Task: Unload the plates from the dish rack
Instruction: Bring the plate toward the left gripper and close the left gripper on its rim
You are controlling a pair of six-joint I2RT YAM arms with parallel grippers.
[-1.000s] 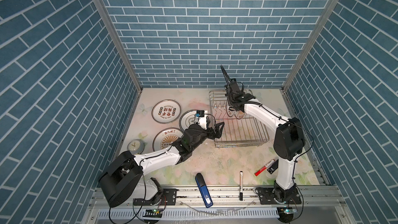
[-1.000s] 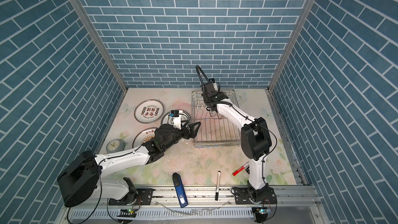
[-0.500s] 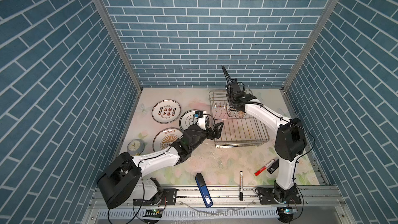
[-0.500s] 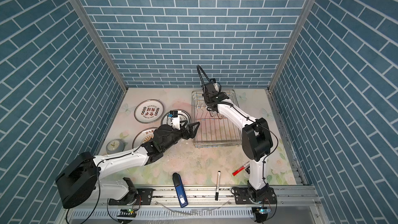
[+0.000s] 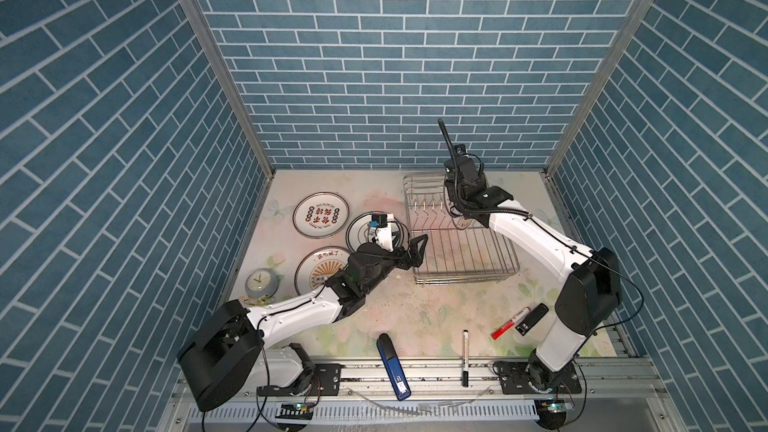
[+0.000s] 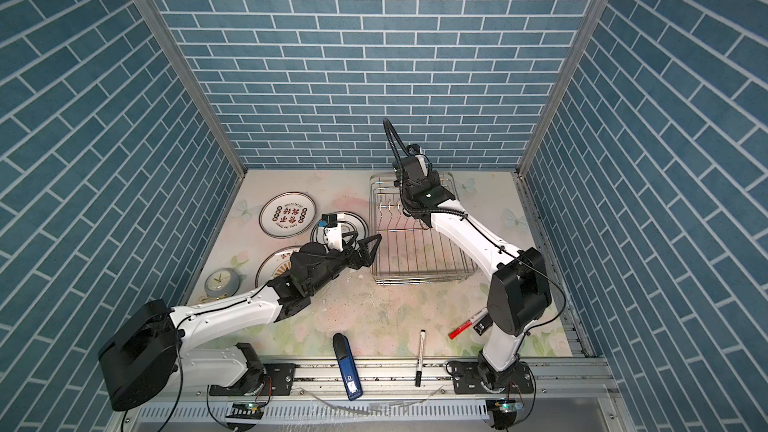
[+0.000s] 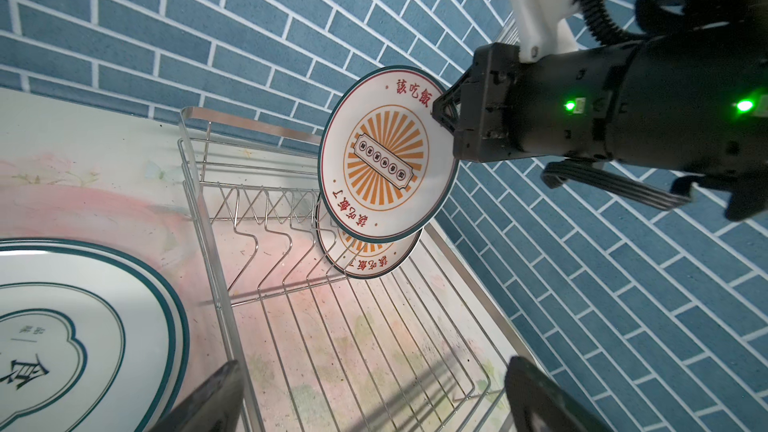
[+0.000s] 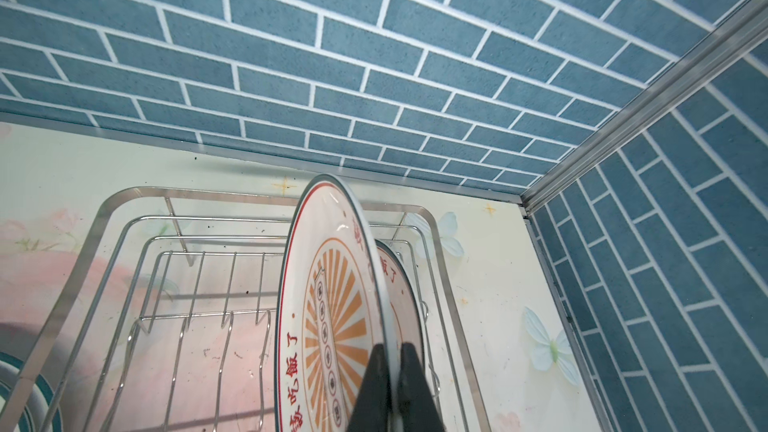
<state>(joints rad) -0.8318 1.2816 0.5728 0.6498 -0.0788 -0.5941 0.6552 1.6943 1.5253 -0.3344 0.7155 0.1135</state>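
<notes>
White plate (image 7: 386, 160), rim pinched between right jaws, above rack (image 5: 465, 251)

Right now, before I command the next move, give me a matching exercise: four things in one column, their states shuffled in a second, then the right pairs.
Things
1. left end effector
2. right end effector
3. lower sunburst plate
4. red-character plate

States
A. lying flat on the table
B. shut on the rim of the raised sunburst plate
C. open, holding nothing
D. standing among the prongs of the dish rack

Pairs: 1-C, 2-B, 3-D, 4-A
</notes>
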